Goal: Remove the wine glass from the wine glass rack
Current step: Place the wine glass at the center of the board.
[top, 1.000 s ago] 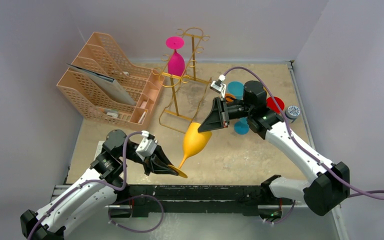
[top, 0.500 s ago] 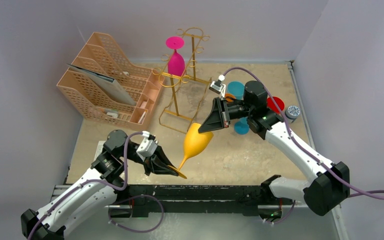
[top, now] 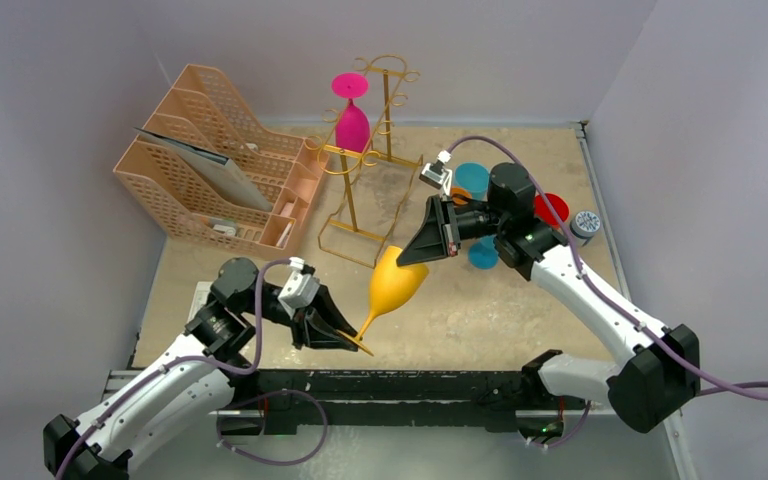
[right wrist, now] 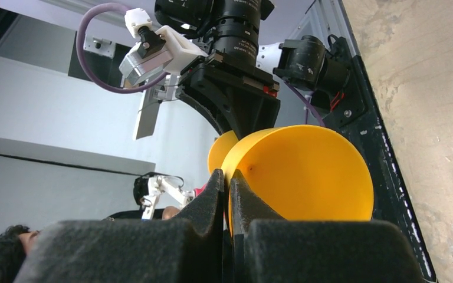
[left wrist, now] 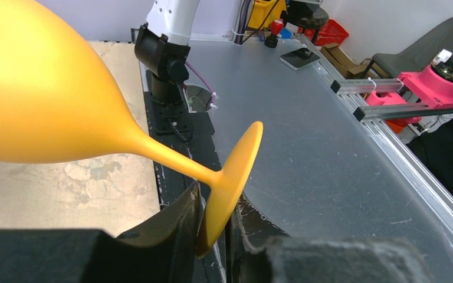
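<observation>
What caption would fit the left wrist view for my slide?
Left end effector opening around the foot of a tilted yellow wine glass, bowl to the left.

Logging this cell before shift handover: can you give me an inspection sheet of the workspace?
Surface: tan table, mottled, no spills seen.
Job's things: yellow wine glass off the gold rack, held tilted; pink wine glass hangs upside down on it.
Clutter: peach file organizer back left; teal discs, red disc, small grey item at right.
Grippers: left gripper jaws opening around the glass's foot; right gripper on its rim.
Cables: purple cables along both arms.
Surroundings: grey walls.
</observation>
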`<state>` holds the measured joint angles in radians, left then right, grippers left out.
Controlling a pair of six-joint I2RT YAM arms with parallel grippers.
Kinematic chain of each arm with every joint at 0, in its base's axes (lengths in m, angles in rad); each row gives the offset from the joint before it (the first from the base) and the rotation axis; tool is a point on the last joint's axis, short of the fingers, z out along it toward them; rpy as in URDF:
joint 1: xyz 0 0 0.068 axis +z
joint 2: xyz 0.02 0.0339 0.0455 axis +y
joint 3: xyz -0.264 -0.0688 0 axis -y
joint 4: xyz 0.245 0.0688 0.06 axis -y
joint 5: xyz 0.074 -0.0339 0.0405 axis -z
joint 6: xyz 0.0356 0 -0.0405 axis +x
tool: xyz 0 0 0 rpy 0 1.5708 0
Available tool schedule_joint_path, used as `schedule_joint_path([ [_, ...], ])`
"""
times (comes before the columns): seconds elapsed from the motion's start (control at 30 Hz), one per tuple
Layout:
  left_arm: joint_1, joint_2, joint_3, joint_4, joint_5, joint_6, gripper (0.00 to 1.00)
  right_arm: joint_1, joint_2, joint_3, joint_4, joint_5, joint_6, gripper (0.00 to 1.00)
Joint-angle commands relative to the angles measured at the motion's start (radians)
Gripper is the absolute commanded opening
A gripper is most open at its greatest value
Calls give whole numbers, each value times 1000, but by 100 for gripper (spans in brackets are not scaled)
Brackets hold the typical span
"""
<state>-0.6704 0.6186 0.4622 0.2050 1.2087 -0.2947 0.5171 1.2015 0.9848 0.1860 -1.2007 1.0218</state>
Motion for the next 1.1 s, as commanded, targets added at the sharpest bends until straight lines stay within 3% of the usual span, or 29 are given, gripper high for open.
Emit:
schedule_joint_path([
  [0.0,-3,9,16,5,-22,3,21,4,-34,-15,23,21,-28,0],
  [0.37,-3,16,39,-77,-49,37,31,5,-63,-18,-27,52,-53,0],
  [0.5,-3,7,48,-123,-74,66,44,4,-70,-18,-41,59,-59,0],
  [0.77,-3,-9,72,-202,-135,114,56,5,-94,-8,-117,86,-108,0],
  [0.8,-3,-11,75,-229,-145,118,68,5,-99,-4,-133,91,-122,0],
  [0.87,-3,-16,80,-258,-175,124,74,5,-111,-2,-157,98,-144,0],
  [1.07,-3,-23,95,-309,-223,148,80,5,-145,-1,-231,137,-196,0],
])
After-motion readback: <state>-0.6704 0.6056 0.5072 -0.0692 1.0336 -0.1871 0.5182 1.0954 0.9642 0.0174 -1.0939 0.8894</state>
